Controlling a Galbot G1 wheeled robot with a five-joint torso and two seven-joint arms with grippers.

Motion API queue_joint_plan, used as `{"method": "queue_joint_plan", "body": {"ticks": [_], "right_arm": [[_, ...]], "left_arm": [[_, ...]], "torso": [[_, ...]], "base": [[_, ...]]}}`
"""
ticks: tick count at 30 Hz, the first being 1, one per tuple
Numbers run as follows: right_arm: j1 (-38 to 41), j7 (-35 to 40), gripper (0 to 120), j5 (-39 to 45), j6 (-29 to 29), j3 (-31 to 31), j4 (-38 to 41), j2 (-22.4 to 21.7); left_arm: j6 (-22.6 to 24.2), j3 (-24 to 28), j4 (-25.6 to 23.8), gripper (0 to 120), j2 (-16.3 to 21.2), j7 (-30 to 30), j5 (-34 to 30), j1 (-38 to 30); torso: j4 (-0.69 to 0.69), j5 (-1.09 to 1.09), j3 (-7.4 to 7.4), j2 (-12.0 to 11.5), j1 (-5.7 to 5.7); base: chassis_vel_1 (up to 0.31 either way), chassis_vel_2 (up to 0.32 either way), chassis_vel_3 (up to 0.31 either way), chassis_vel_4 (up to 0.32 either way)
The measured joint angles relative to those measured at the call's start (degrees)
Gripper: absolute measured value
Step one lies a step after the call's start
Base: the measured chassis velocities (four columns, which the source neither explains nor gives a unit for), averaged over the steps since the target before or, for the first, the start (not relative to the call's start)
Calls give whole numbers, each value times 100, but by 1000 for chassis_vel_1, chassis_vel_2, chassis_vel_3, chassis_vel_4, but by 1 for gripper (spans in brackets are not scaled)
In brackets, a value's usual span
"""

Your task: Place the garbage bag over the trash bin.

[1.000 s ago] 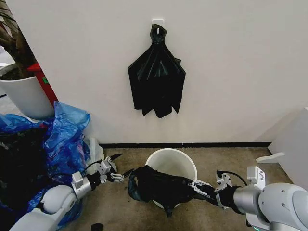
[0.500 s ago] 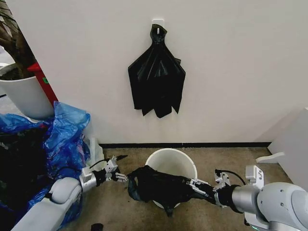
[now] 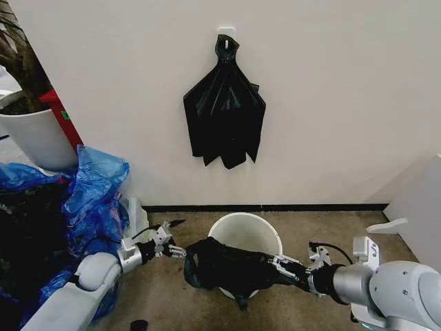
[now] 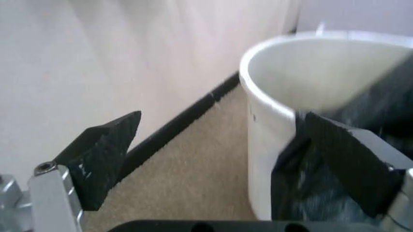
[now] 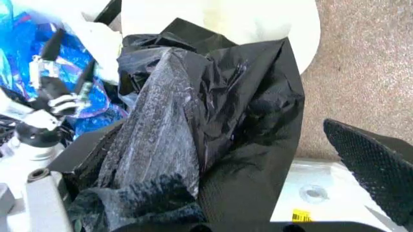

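Far left, head view: white plant pot (image 3: 34, 138) against the wall, blue plastic bags (image 3: 89, 200) piled on the floor below it.

Left gripper (image 3: 172, 239) sits low over the carpet (image 3: 158, 289), between the blue bags and the trash bin (image 3: 258, 231). Fingers spread wide, holding nothing. In the left wrist view its two black fingers (image 4: 103, 157) stand well apart, one on the wall side, the other right at the bag's edge by the bin wall (image 4: 271, 145); actual contact with the plastic can't be confirmed.

Garbage bag (image 3: 227, 265) is bunched and draped over the bin's near rim, spilling down the front of the bin and out toward the left gripper. Far half of the bin mouth is uncovered, cream interior visible.

On the wall above the bin: a fan-shaped bunch of black bags (image 3: 224, 114) hanging from a hook (image 3: 226, 33).

Right gripper (image 3: 281, 265) is at the bin's near right side, buried in the bag. Right wrist view shows black plastic (image 5: 193, 125) heaped over one finger and the other finger (image 5: 374, 164) standing clear of it, so the bag isn't gripped.

White furniture (image 3: 417, 207) at the right edge.
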Motion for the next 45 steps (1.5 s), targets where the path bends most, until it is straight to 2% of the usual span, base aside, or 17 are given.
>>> {"method": "queue_joint_plan", "body": {"ticks": [4, 6, 9, 13, 24, 31, 38, 45], "right_arm": [[11, -6, 100, -15, 0, -15, 0, 12], [29, -10, 100, -20, 0, -23, 0, 18], [55, -14, 100, -25, 0, -31, 0, 21], [74, -54, 100, -36, 0, -20, 0, -8], [150, -115, 100, -95, 1, 92, 0, -76], [134, -127, 100, 94, 2, 505, 0, -94], [203, -238, 100, 268, 5, 1219, 1, -186], [248, -277, 100, 262, 6, 1385, 1, -188]], "left_arm": [[334, -11, -164, 100, 106, 90, -410, 70], [423, 39, -207, 100, 145, 203, -395, 118], [459, 135, -152, 100, 137, 346, -127, 140], [435, 317, 274, 100, -51, 254, 721, -141], [435, 506, 570, 100, -230, 96, 1062, -422], [427, 509, 649, 100, -321, 90, 1187, -359], [433, 462, 591, 100, -304, 90, 1277, -259], [429, 374, 584, 100, -273, 90, 1325, -149]], "torso": [[-2, 1, 0, 0, 0], [-1, 2, 0, 0, 0], [0, -1, 0, 0, 0], [-1, 0, 0, 0, 0], [-1, 0, 0, 0, 0], [-1, 0, 1, 0, 0], [-2, 1, 0, 0, 0], [-1, 0, 0, 0, 0]], "base": [[0, 0, 0, 0], [0, 0, 0, 0], [0, 0, 0, 0], [0, 0, 0, 0], [0, 0, 0, 0], [0, 0, 0, 0], [0, 0, 0, 0], [0, 0, 0, 0]]}}
